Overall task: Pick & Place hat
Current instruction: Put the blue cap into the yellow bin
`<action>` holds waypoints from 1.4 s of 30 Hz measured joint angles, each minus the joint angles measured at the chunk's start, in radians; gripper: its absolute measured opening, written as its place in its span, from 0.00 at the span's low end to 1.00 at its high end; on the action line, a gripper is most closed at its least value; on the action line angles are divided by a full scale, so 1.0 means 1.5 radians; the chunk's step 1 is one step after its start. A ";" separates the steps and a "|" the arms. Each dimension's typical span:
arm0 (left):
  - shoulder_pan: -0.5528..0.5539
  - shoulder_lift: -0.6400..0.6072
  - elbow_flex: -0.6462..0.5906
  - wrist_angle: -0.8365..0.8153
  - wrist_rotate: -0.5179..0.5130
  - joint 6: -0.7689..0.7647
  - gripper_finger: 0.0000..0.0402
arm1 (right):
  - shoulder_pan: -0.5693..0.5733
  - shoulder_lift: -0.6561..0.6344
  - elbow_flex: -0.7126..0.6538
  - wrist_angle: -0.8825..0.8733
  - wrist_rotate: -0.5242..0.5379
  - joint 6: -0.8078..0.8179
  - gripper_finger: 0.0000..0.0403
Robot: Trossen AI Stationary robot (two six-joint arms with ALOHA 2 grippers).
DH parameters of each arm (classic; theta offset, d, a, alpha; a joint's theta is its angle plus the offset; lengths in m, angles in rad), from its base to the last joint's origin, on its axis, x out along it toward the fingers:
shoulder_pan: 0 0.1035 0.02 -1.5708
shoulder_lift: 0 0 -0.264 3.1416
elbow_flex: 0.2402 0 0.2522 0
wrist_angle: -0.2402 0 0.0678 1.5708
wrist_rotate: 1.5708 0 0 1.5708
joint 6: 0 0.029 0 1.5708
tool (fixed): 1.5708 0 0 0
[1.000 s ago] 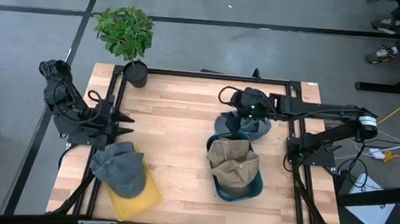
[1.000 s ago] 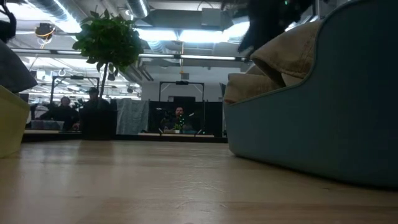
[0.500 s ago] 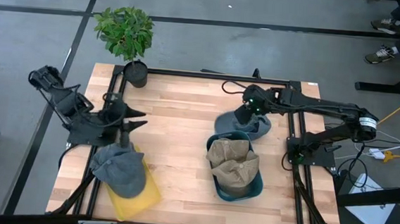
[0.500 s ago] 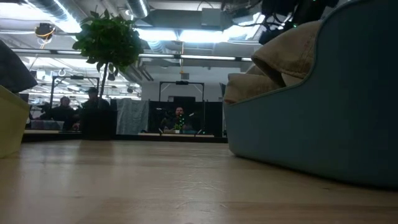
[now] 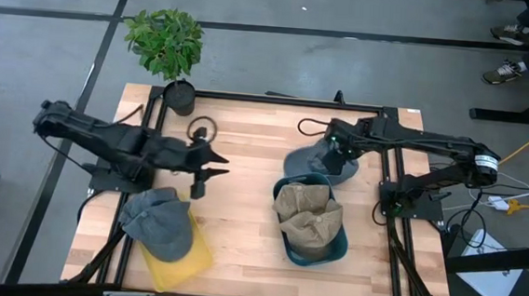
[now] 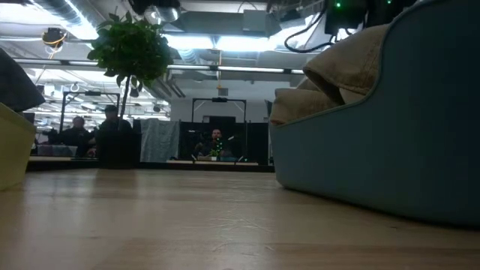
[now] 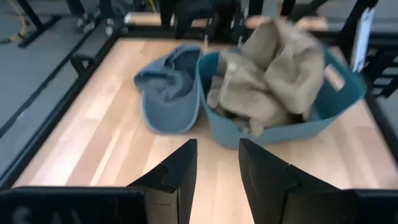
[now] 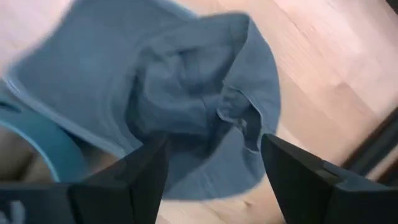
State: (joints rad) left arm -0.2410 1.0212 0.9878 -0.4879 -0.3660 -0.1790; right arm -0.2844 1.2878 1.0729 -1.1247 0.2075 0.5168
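Note:
A blue hat [image 5: 312, 163] lies crumpled on the wooden table, right behind the teal basket [image 5: 332, 253]. It also shows in the left wrist view [image 7: 169, 87] and the right wrist view [image 8: 186, 93]. The teal basket holds tan hats [image 5: 306, 216]. A grey hat [image 5: 158, 222] lies on the yellow basket [image 5: 182, 262] at the near left. My right gripper [image 5: 329, 155] hangs open just over the blue hat, fingers wide apart [image 8: 214, 180]. My left gripper [image 5: 218, 166] is open and empty over the table's middle left [image 7: 217, 168], pointing toward the blue hat.
A potted plant [image 5: 166, 43] stands at the far left corner. The table's black frame [image 5: 389, 175] runs along its edges. Bare wood [image 5: 247, 137] lies between the two grippers. The low view shows the teal basket's wall [image 6: 390, 142] close by, and people in the room behind.
My left gripper has swung out from the table's left edge toward the right, over the table's middle left. My right gripper has shifted a little toward the table's right edge, staying over the blue hat, which stays on the table.

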 joint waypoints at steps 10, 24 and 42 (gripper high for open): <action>0.077 0.110 0.000 0.100 0.136 0.068 0.28 | 0.000 0.001 0.000 -0.052 -0.020 -0.142 0.62; 0.088 0.155 0.000 0.137 0.154 0.086 0.25 | 0.001 0.001 -0.074 -0.043 -0.023 -0.141 0.62; 0.157 0.129 -0.172 0.466 0.126 0.077 0.21 | 0.001 -0.003 -0.211 0.036 -0.024 -0.189 0.62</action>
State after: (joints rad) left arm -0.0055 1.2151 0.7305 0.2112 -0.1763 -0.0641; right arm -0.2829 1.2834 0.7567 -1.0702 0.1718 0.2336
